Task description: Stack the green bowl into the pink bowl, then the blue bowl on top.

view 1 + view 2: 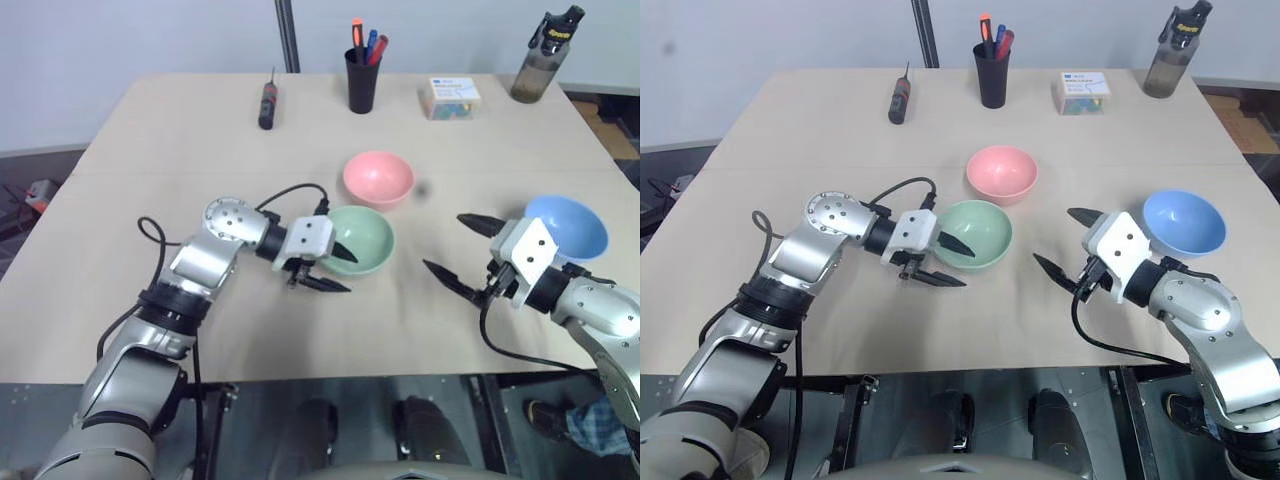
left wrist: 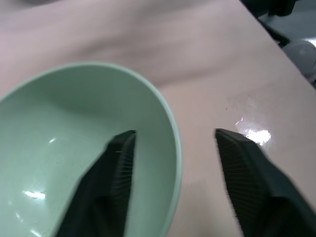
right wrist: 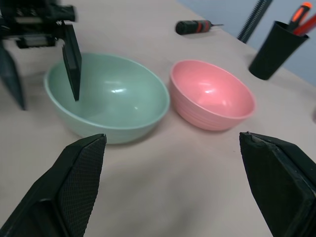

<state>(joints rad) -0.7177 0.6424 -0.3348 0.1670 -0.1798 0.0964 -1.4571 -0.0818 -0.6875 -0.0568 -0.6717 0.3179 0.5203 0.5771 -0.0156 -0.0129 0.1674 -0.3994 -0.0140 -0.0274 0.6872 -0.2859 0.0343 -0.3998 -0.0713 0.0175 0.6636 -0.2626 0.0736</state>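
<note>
The left gripper point(image 1: 335, 268) is straddling the near-left rim of the green bowl point(image 1: 362, 238) with its jaws parted, one finger point(image 2: 116, 173) hanging inside the bowl and the other outside over the table point(image 1: 180, 150), neither visibly pressing the wall. The green bowl is sitting upright just in front of the pink bowl point(image 1: 378, 178), the two almost touching. The right gripper point(image 1: 460, 250) is hovering wide and empty to the right of the green bowl, with the blue bowl point(image 1: 568, 226) standing farther right, just behind that gripper's wrist.
</note>
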